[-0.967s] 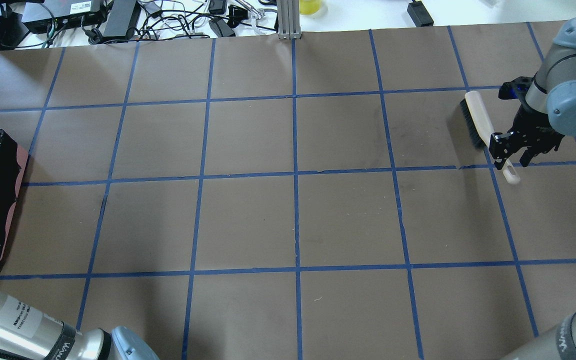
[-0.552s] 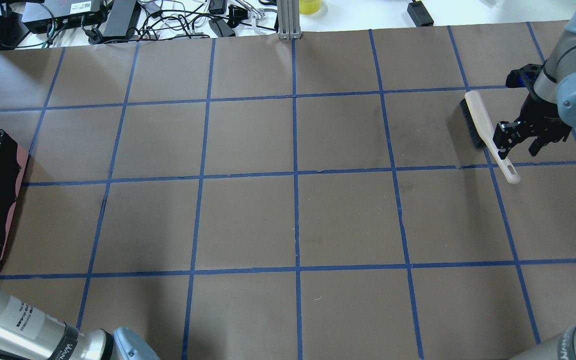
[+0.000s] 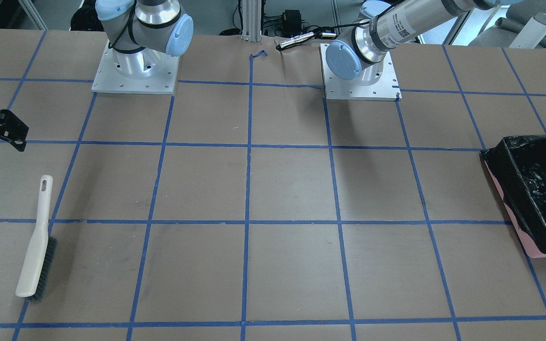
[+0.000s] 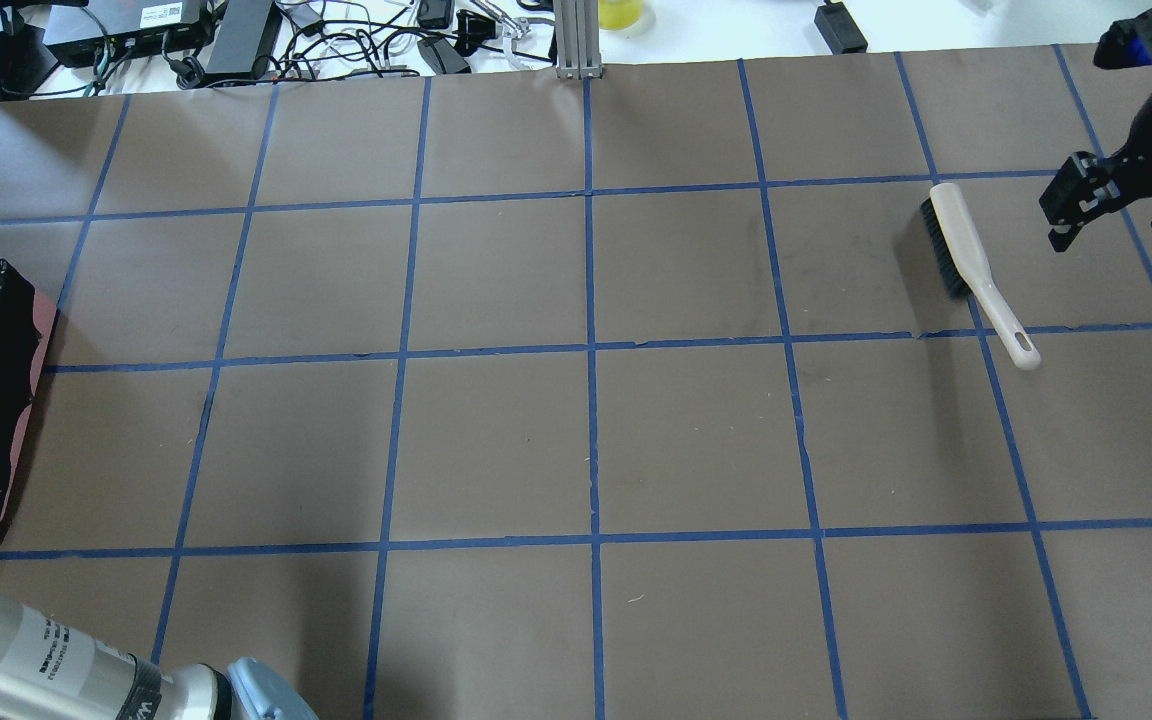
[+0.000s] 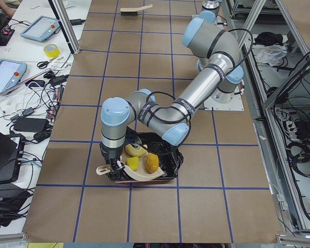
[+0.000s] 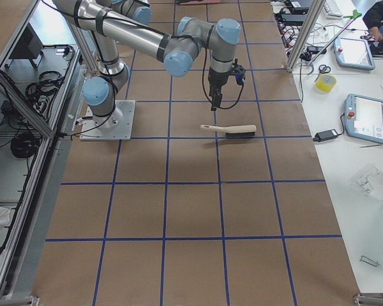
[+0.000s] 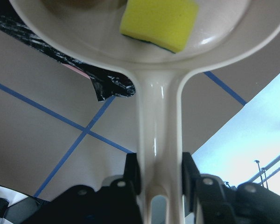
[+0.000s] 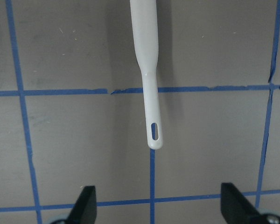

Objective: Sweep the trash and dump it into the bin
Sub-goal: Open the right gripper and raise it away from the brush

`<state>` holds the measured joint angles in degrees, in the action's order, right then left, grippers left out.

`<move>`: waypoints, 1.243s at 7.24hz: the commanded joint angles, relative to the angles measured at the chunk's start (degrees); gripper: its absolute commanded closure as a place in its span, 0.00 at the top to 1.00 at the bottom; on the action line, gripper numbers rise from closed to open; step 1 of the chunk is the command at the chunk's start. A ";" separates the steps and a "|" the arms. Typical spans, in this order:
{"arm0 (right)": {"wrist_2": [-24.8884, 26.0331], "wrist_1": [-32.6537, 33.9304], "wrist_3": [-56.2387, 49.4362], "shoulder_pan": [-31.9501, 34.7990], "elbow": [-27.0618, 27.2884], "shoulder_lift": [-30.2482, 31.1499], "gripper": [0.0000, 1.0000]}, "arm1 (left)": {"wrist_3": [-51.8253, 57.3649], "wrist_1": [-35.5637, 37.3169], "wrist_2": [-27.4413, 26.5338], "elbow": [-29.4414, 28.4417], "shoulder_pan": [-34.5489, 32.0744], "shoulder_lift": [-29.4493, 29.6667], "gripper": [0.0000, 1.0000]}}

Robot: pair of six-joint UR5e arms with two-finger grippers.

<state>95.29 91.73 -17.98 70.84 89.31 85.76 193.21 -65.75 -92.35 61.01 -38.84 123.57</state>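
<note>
At the left end of the brown-paper, blue-gridded table (image 4: 496,440), the left gripper (image 7: 159,175) pinches a beige plastic dustpan (image 7: 158,112) holding the yellow sponge block (image 7: 159,23), golden-brown potato (image 5: 151,163) and cream crescent piece (image 5: 136,150) over the black-lined rectangular bin (image 3: 514,194). The right gripper (image 8: 158,198) hangs spread well above a white-handled brush (image 4: 971,265), with a cable-strewn white bench (image 4: 336,35) beyond.

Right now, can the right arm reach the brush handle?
Probably yes. The right tool hangs open well above the brush, which lies flat on the table. In the wrist view the handle points toward the tool. Nothing shows between them in the overhead or wrist view.
</note>
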 commanded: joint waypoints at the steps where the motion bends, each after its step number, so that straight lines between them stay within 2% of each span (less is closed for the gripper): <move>1: -1.59 -6.28 10.89 7.78 -7.73 -0.68 0.99 | 0.06 3.94 -0.37 6.63 -0.01 -4.29 0.00; 2: -2.55 -6.38 17.73 13.65 -7.75 -0.51 1.00 | 0.24 9.71 -0.37 10.49 -0.19 -5.96 0.00; 3: -2.82 -6.30 23.37 18.41 -7.84 -0.33 1.00 | 0.59 12.38 -0.37 13.66 -0.19 -7.37 0.00; 4: -2.74 -6.30 26.12 21.42 -7.84 0.10 1.00 | 1.46 17.02 -0.20 16.22 -0.19 -8.43 0.00; 6: -2.91 -6.03 25.63 22.94 -6.97 2.46 0.98 | 2.43 20.11 -0.11 19.92 -0.10 -10.97 0.00; 8: -4.22 -3.42 24.57 22.77 -4.33 2.92 0.98 | 2.78 20.75 0.24 19.85 -0.10 -12.30 0.00; 9: -4.40 -2.88 24.48 22.77 -4.06 3.61 0.99 | 3.40 24.23 0.24 20.02 -0.19 -12.74 0.00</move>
<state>91.36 87.71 6.83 93.59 84.55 88.70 196.02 -44.34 -92.24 80.85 -38.96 111.46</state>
